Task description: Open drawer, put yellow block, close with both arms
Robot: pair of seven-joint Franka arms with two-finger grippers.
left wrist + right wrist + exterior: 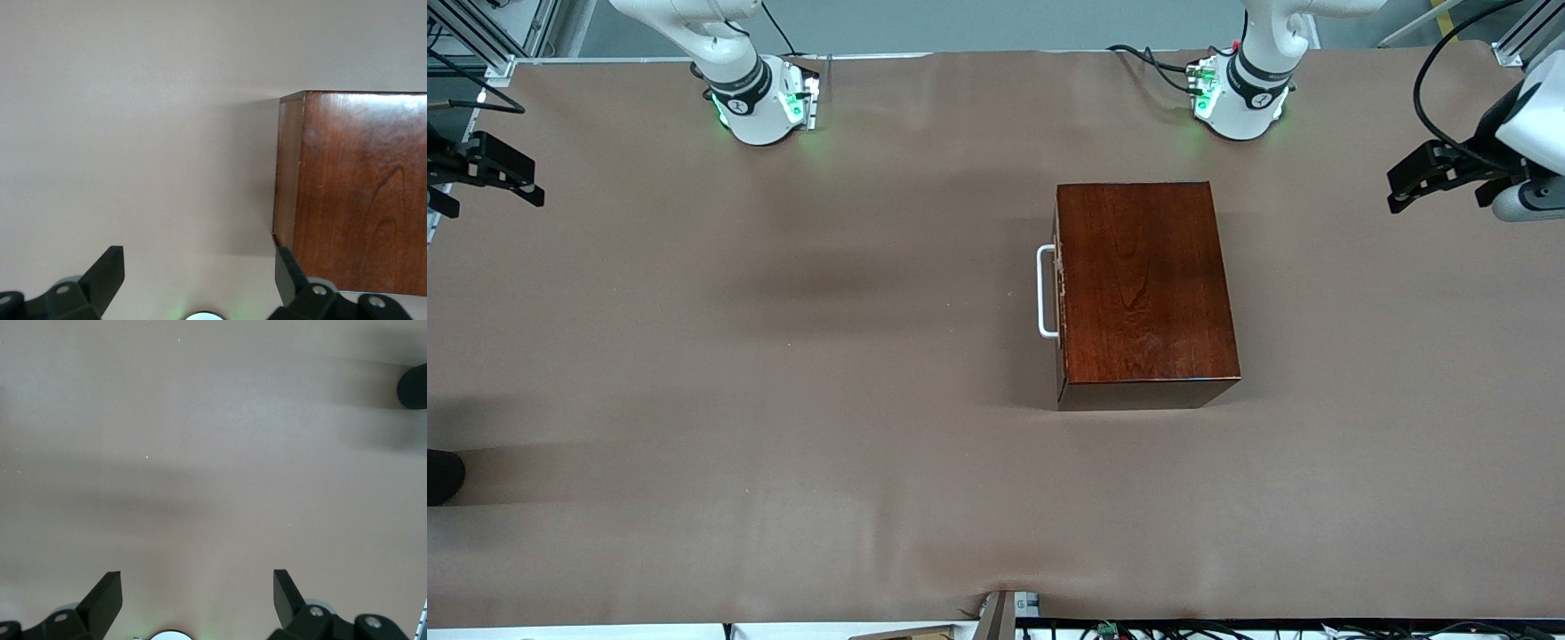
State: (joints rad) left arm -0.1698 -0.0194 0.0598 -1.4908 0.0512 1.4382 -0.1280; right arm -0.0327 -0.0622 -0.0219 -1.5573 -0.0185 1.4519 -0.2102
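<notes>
Drawer: shut flush into the dark wooden box, its white handle facing the right arm's end of the worktop.
Right gripper: up in the air over the worktop's edge at its own arm's end, fingers spread wide, holding nothing.
Dark rounded object: at the worktop's edge, nearer the front camera than the right gripper.
Box: on the worktop close to the left arm's base.
Left gripper: raised over the worktop's edge at its own arm's end, fingers wide apart, empty.

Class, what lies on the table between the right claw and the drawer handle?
Nothing: bare brown table from right claw to handle, front view.
</notes>
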